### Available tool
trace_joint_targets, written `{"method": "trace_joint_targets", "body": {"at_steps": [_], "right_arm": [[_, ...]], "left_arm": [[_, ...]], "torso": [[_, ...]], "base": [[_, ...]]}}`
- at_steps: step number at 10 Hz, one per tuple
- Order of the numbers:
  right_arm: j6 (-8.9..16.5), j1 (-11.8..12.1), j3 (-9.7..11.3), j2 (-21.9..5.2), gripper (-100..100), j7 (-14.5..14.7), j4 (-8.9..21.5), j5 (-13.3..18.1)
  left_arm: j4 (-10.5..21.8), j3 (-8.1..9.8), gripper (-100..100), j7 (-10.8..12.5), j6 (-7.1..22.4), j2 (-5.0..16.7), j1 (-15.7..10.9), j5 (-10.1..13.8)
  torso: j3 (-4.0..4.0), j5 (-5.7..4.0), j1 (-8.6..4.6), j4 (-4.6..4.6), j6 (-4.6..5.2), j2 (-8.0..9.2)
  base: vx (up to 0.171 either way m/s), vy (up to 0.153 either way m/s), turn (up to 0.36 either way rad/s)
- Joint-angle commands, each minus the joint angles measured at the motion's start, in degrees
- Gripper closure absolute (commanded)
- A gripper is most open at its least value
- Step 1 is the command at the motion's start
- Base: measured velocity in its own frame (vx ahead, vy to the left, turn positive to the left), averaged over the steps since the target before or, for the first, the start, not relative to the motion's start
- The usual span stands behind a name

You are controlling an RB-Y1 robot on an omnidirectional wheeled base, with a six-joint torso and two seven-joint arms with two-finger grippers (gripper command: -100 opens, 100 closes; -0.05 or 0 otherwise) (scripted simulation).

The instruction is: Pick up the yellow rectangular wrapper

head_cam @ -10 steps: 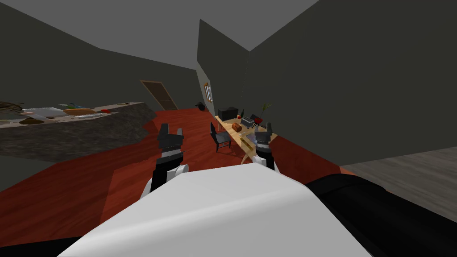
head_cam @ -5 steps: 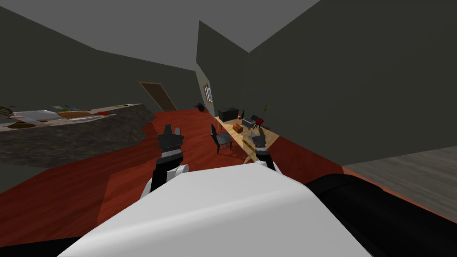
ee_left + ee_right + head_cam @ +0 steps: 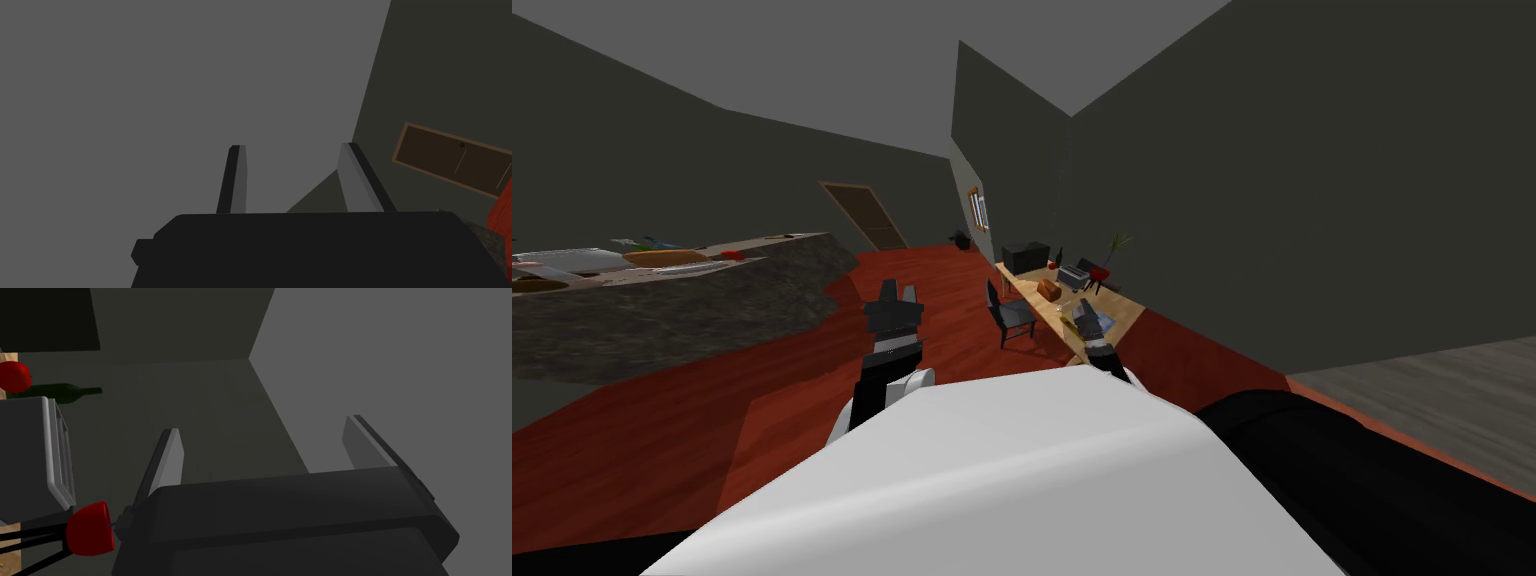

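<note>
A small yellow rectangular wrapper [image 3: 1065,322] lies on the light wooden surface [image 3: 1124,312], near its front edge, just beside the right gripper [image 3: 1084,310], whose fingers [image 3: 170,458] stand spread. The left gripper [image 3: 898,292] hovers above the red floor [image 3: 812,380], fingers likewise spread.

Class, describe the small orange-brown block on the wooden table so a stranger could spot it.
Find the light wooden table on the red floor. On its side by the dark chair sits the orange-brown block. Its neighbours are a black box and a grey appliance; it alone is orange-brown.
</note>
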Motion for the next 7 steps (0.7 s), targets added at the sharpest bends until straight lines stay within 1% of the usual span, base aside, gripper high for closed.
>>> {"method": "trace_joint_targets", "body": {"at_steps": [1, 2, 3, 5, 6, 7], "right_arm": [[0.12, 1.27, 1.32, -2.53, -100, 1.70, 2.48, 0.27], [0.12, 1.27, 1.32, -2.53, -100, 1.70, 2.48, 0.27], [0.52, 2.34, 2.33, -4.75, -100, 3.02, 4.48, 0.39], [1.46, 4.43, 4.54, -8.54, -100, 5.95, 8.40, 0.63], [1.46, 4.43, 4.54, -9.14, -100, 5.95, 8.61, 0.63], [1.99, 5.45, 5.73, -11.27, -100, 7.54, 10.72, 0.76]], "left_arm": [[0.00, 0.00, 0, 0.00, 0.00, 0.00, 0.00, 0.00], [0.00, 0.00, 0, 0.00, 0.00, 0.00, 0.00, 0.00], [0.00, 0.00, 0, 0.00, 0.00, 0.00, 0.00, 0.00], [0.00, 0.00, 0, 0.00, 0.00, 0.00, 0.00, 0.00], [0.00, 0.00, 0, 0.00, 0.00, 0.00, 0.00, 0.00], [0.00, 0.00, 0, 0.00, 0.00, 0.00, 0.00, 0.00]], "torso": [[0.00, 0.00, 0.00, 0.00, 0.00, 0.00], [0.02, 0.02, 0.06, 0.00, 0.01, 0.02], [0.04, 0.01, 0.00, 0.02, 0.00, 0.08], [-0.04, 0.01, 0.04, -0.01, 0.00, -0.09], [-0.09, 0.00, 0.00, -0.03, 0.00, -0.15], [-0.04, 0.00, -0.04, -0.02, 0.01, -0.07]], "base": [[0.096, 0.085, 0.013], [0.076, 0.059, -0.006], [0.095, 0.071, 0.017], [0.143, 0.074, 0.051], [0.116, 0.048, 0.013], [0.117, 0.054, 0.035]]}}
